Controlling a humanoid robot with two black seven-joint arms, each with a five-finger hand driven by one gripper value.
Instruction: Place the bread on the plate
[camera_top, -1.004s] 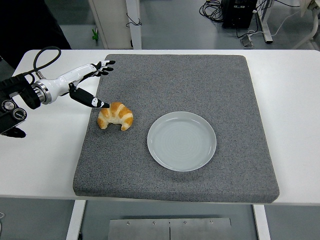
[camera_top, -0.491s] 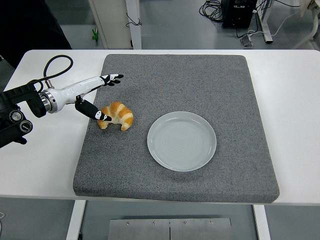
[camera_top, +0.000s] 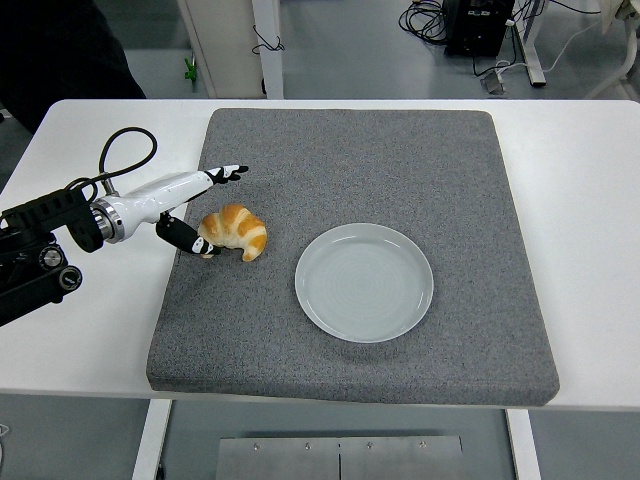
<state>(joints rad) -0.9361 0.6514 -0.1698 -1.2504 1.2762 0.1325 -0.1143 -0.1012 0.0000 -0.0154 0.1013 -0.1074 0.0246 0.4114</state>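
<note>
While the bread (camera_top: 233, 230) sits on the grey mat (camera_top: 400, 170), left of the plate (camera_top: 364, 281) and clear of it, our left hand (camera_top: 196, 202) is at the bread's left end. We see the arm come in from the left edge over the white table (camera_top: 90, 330), black housing low at the edge, white forearm angled up and right, a black cable (camera_top: 120, 150) looping above it. Fingers (camera_top: 228, 173) are stretched out straight, pointing right, passing above the bread's far-left side; no contact visible there. Thumb (camera_top: 188, 238) drops down separately and its tip sits against the bread's lower-left end, touching or just about — we cannot tell which from this view. So hand is spread, thumb and fingers bracketing the left end of the bread, not closed on it, nothing held. Bread is a golden croissant, curved, horns pointing down toward the near edge, lying flat on the mat. Plate is pale grey-blue, round, roughly mid-mat, slightly toward the near edge, nothing on it. Bread and plate are near each other but with a strip of bare mat between. Mat covers most of the table's middle; white table shows on both sides and along the near edge. Our right arm does not show. Beyond the far edge we see floor, table legs and some cables (camera_top: 430, 20).
</note>
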